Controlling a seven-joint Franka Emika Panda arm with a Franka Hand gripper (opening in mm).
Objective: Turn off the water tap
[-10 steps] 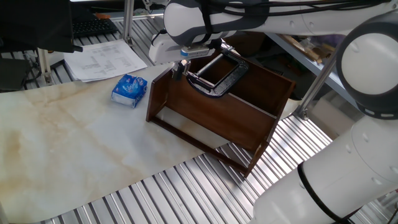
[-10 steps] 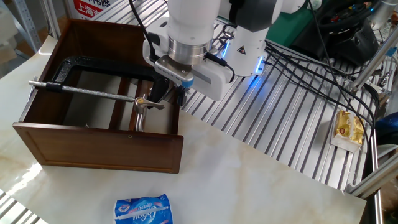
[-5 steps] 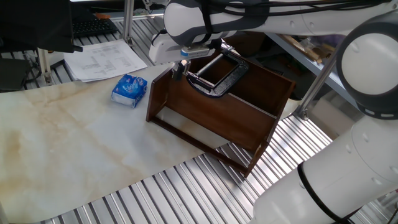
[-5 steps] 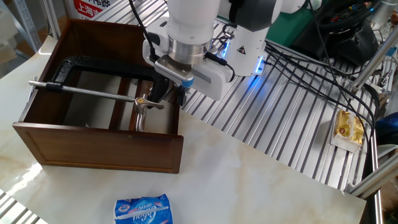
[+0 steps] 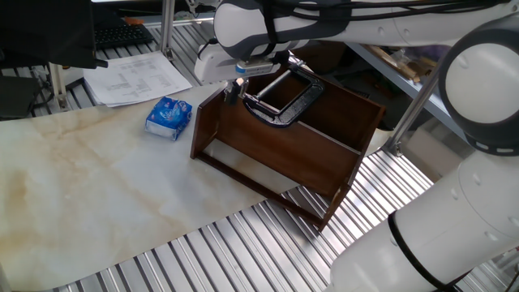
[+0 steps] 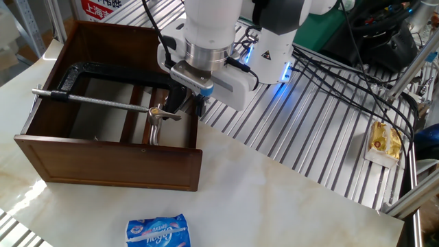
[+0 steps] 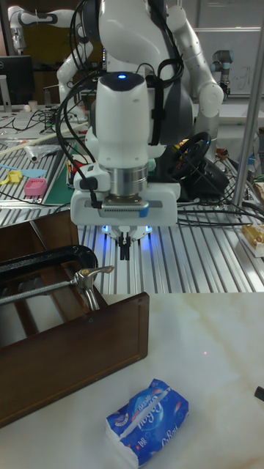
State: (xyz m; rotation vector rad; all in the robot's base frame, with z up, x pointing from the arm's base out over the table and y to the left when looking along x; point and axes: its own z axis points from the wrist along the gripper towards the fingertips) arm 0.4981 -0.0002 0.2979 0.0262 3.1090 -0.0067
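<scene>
Wooden frame (image 6: 110, 161) holds the water tap (image 6: 103, 86); tool (image 7: 126, 249) beside it.

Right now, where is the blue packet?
The blue packet lies on the marble table, in front of the wooden frame; in the tall fixed view, bottom centre.

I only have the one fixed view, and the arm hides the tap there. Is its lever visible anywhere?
Observer: Yes. The tall fixed view shows the water tap upright at the wooden frame's corner, with its silver lever roughly level.
Operator: Where are the fingers?
Observer: In the other fixed view the fingers hang at the lever's free end. I cannot tell whether they touch it.
Operator: Open or shut?
Observer: In the tall view they are close together with nothing visible between them. I cannot tell whether they are fully shut.
</scene>
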